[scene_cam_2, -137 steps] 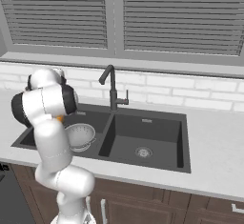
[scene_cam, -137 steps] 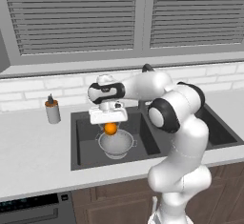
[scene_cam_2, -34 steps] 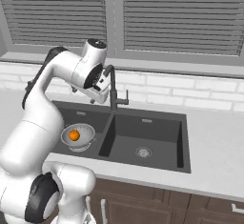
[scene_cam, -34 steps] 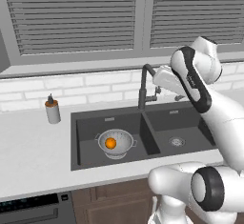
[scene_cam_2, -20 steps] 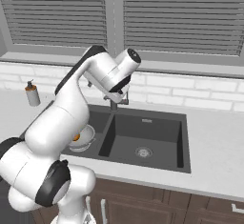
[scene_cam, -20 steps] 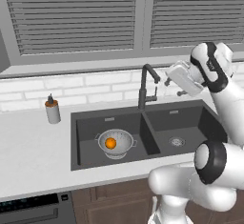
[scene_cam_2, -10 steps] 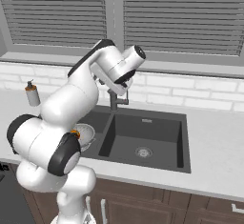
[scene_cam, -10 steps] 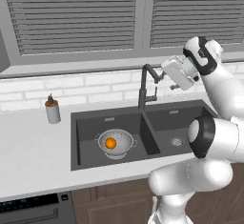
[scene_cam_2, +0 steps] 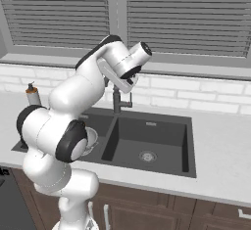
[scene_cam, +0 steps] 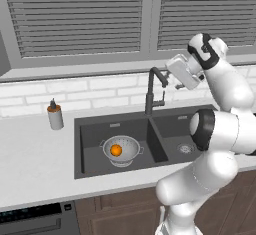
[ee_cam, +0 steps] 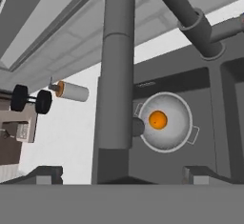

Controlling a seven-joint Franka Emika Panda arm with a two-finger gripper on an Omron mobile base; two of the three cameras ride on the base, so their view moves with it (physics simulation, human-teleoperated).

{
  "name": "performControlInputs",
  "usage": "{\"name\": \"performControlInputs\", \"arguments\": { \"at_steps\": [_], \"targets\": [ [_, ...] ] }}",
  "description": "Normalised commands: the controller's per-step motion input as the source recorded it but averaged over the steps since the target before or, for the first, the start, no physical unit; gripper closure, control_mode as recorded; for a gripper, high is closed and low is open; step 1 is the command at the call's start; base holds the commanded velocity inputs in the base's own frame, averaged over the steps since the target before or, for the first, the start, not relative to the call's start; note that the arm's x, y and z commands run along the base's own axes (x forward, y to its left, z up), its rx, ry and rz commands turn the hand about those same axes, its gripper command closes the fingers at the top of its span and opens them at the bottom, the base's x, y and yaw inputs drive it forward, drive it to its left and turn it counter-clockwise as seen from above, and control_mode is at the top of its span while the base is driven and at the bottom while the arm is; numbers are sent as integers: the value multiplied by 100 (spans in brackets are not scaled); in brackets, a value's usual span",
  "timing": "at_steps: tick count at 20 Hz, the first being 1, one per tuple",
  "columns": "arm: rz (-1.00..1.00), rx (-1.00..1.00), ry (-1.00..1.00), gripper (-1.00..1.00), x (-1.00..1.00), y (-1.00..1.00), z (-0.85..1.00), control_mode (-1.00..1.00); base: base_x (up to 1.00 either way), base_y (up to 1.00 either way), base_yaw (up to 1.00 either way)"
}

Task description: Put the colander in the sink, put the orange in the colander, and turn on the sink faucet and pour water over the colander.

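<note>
- The gripper (scene_cam: 176, 85) has been brought closer to the sink faucet (scene_cam: 152, 91) top.
- The fingers are open.
- The orange (scene_cam: 116, 150) is kept in the colander (scene_cam: 121, 149), left basin.

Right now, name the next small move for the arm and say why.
Probably ease the pincer onto the sink faucet spout and swing it over the colander. The orange already sits in the colander in the left basin of the sink, no water is running, and the faucet's post stands between the fingertips.
</note>
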Motion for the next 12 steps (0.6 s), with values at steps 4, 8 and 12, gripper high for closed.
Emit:
{"name": "performControlInputs", "arguments": {
  "at_steps": [4, 8, 12],
  "targets": [
    [0, 0, 0, -100, 0, 31, 0, -100, 0, 0, 0],
    [0, 0, 0, -100, 20, 23, -1, -100, 0, 0, 0],
    [0, 0, 0, -100, 30, 1, -12, -100, 0, 0, 0]
  ]
}}
